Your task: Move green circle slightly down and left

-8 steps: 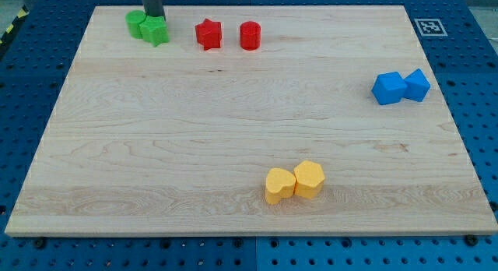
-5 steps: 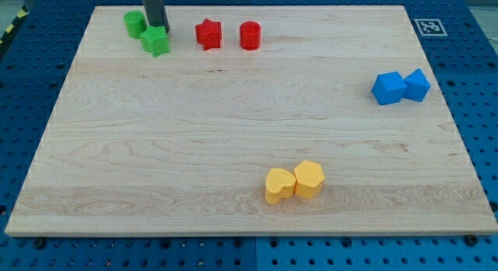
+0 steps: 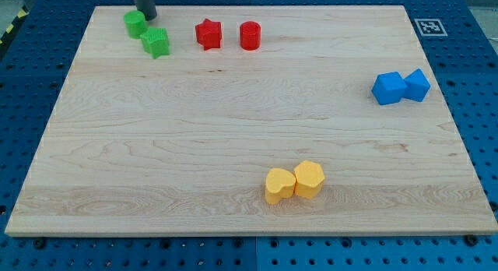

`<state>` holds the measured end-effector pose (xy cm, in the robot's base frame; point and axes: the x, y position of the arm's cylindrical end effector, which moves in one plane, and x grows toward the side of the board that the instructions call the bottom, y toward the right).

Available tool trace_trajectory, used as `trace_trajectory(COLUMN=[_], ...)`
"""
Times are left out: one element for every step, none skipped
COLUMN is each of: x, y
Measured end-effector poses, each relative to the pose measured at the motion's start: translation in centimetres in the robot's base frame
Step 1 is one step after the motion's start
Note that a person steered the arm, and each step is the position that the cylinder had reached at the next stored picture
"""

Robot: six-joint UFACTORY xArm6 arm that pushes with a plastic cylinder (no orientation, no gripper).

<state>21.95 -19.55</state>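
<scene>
My tip (image 3: 145,16), a bare rod with nothing to grasp, sits at the worktop's (image 3: 233,131) far left, just beside the green circle (image 3: 135,24), which lies near the green star (image 3: 156,43)

Light wooden board (image 3: 233,131) lies on a blue perforated table (image 3: 475,84).

Far left: green star-shaped block (image 3: 156,43).

Right of it along the far edge: red star-shaped block (image 3: 208,33), then red cylinder block (image 3: 250,36) just beside it, a small gap between them.

Right side, mid-depth: two blue blocks touching, a blue cube (image 3: 388,88) on the left and a smaller angular blue block (image 3: 418,84) on the right.

Near edge, slightly right of centre: yellow heart-shaped block (image 3: 278,185) touching a yellow hexagonal block (image 3: 309,178) on its right.

Far right corner of the board: black-and-white square marker tag (image 3: 429,26).
</scene>
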Motion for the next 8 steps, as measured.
trace_trajectory(x=[0.2,1.2,3.1,3.4,4.1,3.8,3.8,3.8], y=[0.0,0.0,0.0,-0.1,-0.8,-2.5,-3.7,-4.0])
